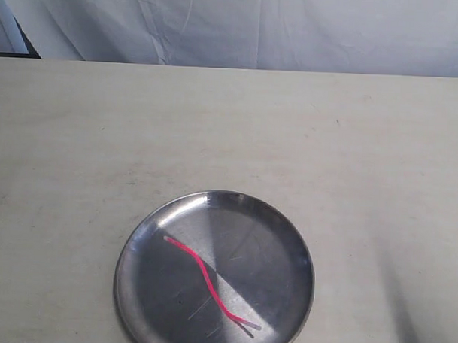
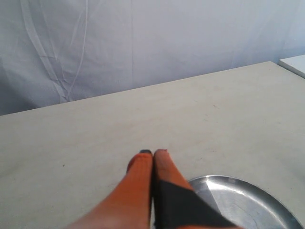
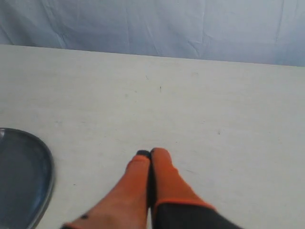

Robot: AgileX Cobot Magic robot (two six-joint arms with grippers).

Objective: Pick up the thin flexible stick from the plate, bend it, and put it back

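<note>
- The plate (image 1: 140,236) is set on the bench (image 1: 230,126) well away from the far edge, on the near side and about midway between the left and right edges. Its nearest part is cut off by the exterior view.
- The stick (image 1: 208,281) is seen lying inside the plate, flat on the metal, in a loose S-shaped wave. It runs slantwise from the plate's far-left part to its near-right part, and no part of it crosses the rim.
- A short pale tip is visible at the stick's far-left end. The near-right end is doubled by a grey shadow or reflection.
- The left gripper (image 2: 152,152) is shown with its orange fingers (image 2: 140,176) pressed together and nothing between them. It is held above bare bench just beside the plate (image 2: 248,200), apart from the rim.
- The right gripper (image 3: 150,153) is likewise closed, fingertips touching and empty. It is above bare bench, with the plate's rim (image 3: 45,179) off to one side and well apart.
- Neither gripper appears in the exterior view.
- A pale cloth (image 1: 256,29) is hung behind the bench's far edge.
</note>
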